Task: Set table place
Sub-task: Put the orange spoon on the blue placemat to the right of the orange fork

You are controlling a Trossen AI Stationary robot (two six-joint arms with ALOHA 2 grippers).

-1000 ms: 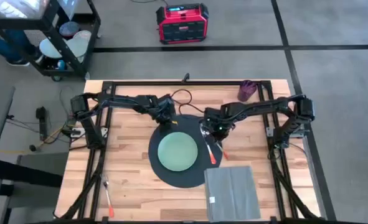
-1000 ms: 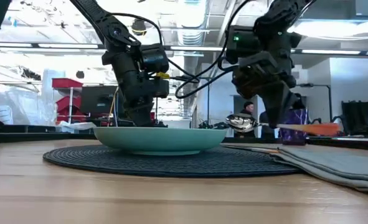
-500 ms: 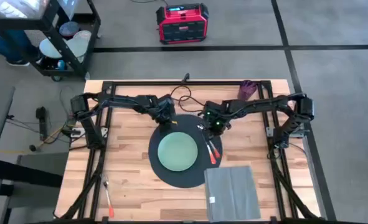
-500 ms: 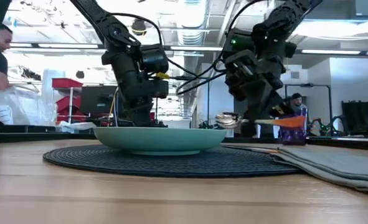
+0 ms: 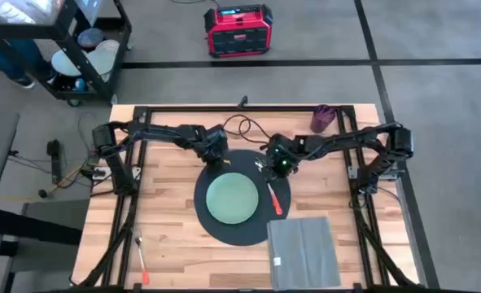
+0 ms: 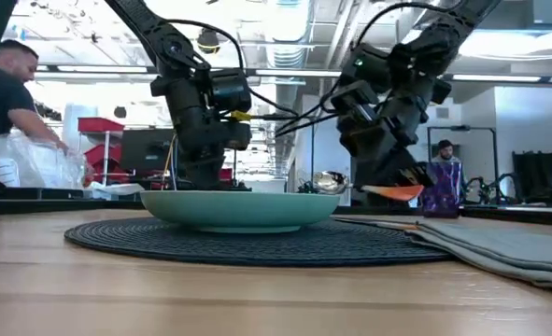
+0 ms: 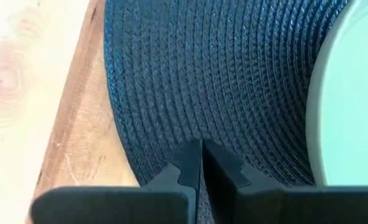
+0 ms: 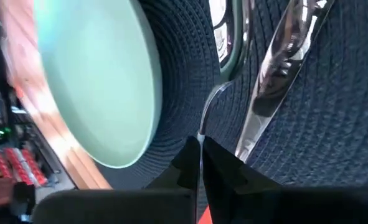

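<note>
My right claw [image 5: 273, 169] is clamped on a spoon [image 6: 330, 181] beside the green plate [image 5: 232, 198]; my left claw [image 7: 201, 163] is pinched together on the mat [image 5: 211, 226] edge.

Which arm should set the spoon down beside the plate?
Right. Its claw already grips the orange-handled spoon beside the plate. The left claw is shut at the placemat's far edge.

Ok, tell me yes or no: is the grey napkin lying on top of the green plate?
No. In the high view the grey napkin lies on the table, overlapping the placemat's edge, apart from the green plate.
</note>
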